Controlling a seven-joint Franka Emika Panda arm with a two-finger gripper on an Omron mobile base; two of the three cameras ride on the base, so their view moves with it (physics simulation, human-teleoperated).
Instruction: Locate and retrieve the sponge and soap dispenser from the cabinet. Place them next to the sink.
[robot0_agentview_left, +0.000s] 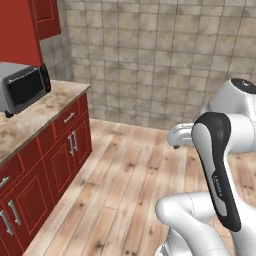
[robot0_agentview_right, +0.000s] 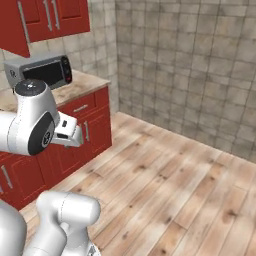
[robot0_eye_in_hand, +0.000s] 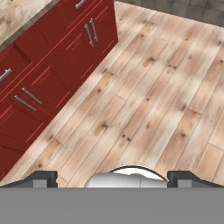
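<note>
Along the left wall runs a row of red base cupboards (robot0_agentview_left: 55, 155) with small grey handles, topped by a mottled tan surface (robot0_agentview_left: 37, 112); on that surface sits a grey microwave (robot0_agentview_left: 22, 87) with a dark door, close to the wall; above it hang red wall cupboards (robot0_agentview_right: 47, 20) with vertical grey handles, and I cannot tell from these views which of them is the cabinet of the task; a second red wall unit (robot0_agentview_left: 45, 17) shows at the top of the left base view; neither the sponge, the soap dispenser nor the sink can be placed from these pictures.

Beyond the cupboards the wooden plank floor (robot0_agentview_right: 170, 185) stretches to a tiled beige wall (robot0_agentview_right: 190, 65); the white arm (robot0_agentview_left: 220, 150) folds up well away from the surface, over the open floor; the tool (robot0_eye_in_hand: 112, 177) points down at the planks, with its two dark finger tips (robot0_eye_in_hand: 41, 177) set wide apart at the bottom of the hand view and nothing between them; in that view the red cupboard fronts (robot0_eye_in_hand: 57, 57) lie off to the upper left, apart from the tool.
</note>
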